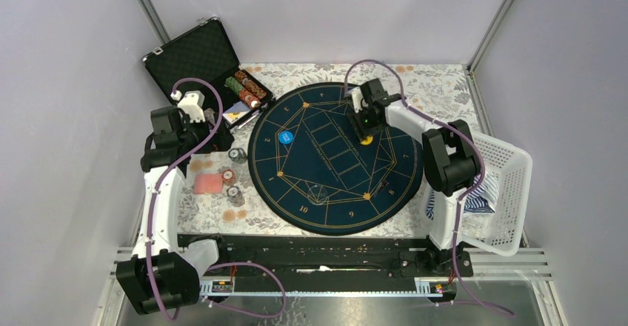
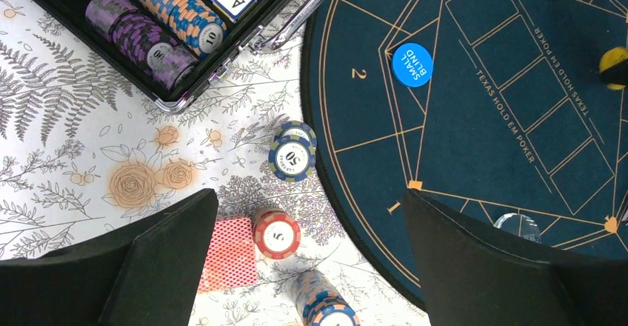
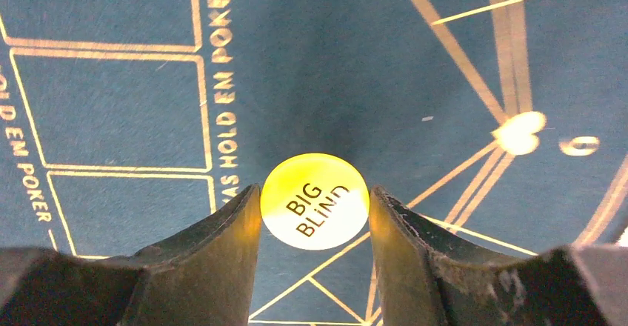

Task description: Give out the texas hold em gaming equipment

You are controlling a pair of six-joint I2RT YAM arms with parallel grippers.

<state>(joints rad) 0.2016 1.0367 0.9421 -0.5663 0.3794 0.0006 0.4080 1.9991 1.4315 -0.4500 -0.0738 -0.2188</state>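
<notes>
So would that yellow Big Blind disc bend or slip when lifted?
The Big Blind disc looks glossy and rigid: probably stiff but slippery. Held just above the mat, it likely gives the right gripper only its thin rim.

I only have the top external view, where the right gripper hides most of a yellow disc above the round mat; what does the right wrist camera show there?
Observer: The right gripper is closed against two sides of the yellow disc, which is held just above the mat.
Operator: Thank you. What is printed on the blue disc?
Observer: In the left wrist view the blue disc reads SMALL BLIND.
Operator: And how is the left gripper?
Observer: The left gripper is wide open above a red chip marked 5.
</notes>
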